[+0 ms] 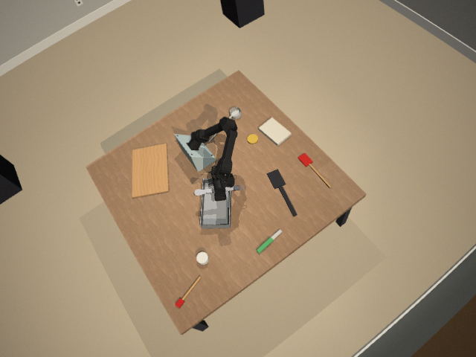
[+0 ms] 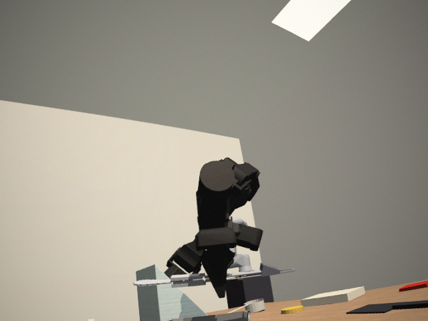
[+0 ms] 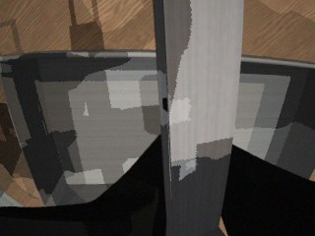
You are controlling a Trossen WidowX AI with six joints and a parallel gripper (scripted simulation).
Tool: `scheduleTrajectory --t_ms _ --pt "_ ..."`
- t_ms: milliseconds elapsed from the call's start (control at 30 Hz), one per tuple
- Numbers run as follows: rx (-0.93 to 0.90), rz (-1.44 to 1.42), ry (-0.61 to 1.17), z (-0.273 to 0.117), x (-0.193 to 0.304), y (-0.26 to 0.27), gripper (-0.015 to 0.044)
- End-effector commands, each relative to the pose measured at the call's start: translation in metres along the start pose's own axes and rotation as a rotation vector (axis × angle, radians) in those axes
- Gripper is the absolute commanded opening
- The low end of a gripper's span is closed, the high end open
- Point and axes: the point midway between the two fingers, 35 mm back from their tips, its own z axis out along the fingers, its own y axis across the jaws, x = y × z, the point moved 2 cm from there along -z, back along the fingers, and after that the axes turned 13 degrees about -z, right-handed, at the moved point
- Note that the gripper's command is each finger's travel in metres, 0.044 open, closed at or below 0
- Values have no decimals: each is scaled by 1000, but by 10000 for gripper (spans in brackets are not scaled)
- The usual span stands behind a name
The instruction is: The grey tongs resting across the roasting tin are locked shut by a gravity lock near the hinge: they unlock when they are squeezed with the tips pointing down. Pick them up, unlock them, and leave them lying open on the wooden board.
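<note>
The grey tongs [image 1: 198, 192] [image 2: 152, 282] [image 3: 212, 74] are off the roasting tin [image 1: 215, 226] [image 2: 210, 316] [image 3: 278, 62] and hang nearly level above it. Their pale, rounded tip end points left in the top and exterior views; the darker hinge end with its loop points right. The two arms lie close together. My gripper [image 1: 219, 194] [image 2: 221, 294] [image 3: 183, 141] points down and is shut on the tongs around their middle. The lock itself is too small to make out. The wooden board [image 1: 149, 170] lies flat at the left of the table.
A pale teal wedge-shaped stand [image 1: 205, 161] [image 2: 148, 293] is between board and arm. A black spatula [image 1: 276, 178], a yellow disc [image 1: 252, 138] and a cream block [image 1: 274, 131] lie to the right. A white round container [image 1: 202, 257] and a green-handled tool [image 1: 265, 245] are beyond the tin.
</note>
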Motion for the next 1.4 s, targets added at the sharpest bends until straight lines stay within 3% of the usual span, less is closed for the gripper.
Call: scheduleTrajectory --t_ms 0,567,1367 --pt "-39 -5 -22 -1 -2 -3 -150" --pt "-83 32 -34 -6 9 -5 -150" --pt "-57 464 38 -51 190 12 -150"
